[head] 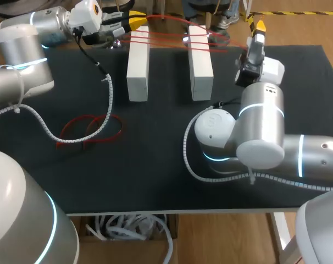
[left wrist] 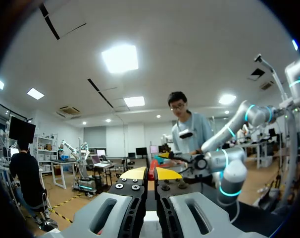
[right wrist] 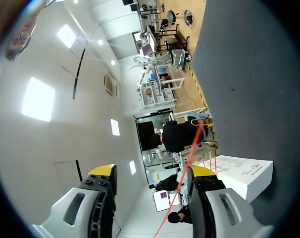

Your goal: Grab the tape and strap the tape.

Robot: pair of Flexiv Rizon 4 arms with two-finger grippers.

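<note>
My left tool [left wrist: 151, 173] is clamping the thin red tape [head: 167, 39]; my right tool [right wrist: 152, 171] is standing spread wide, holding nothing.

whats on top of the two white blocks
Red tape strands stretch across the tops of the left block and right block, near their far ends. Whether tape runs under the blocks cannot be seen.

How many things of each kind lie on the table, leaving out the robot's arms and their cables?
White blocks: 2
Stretched red tape over both blocks: 1 set
Loose red tape loops on the bare cloth: 1 heap
Total: 4
</note>
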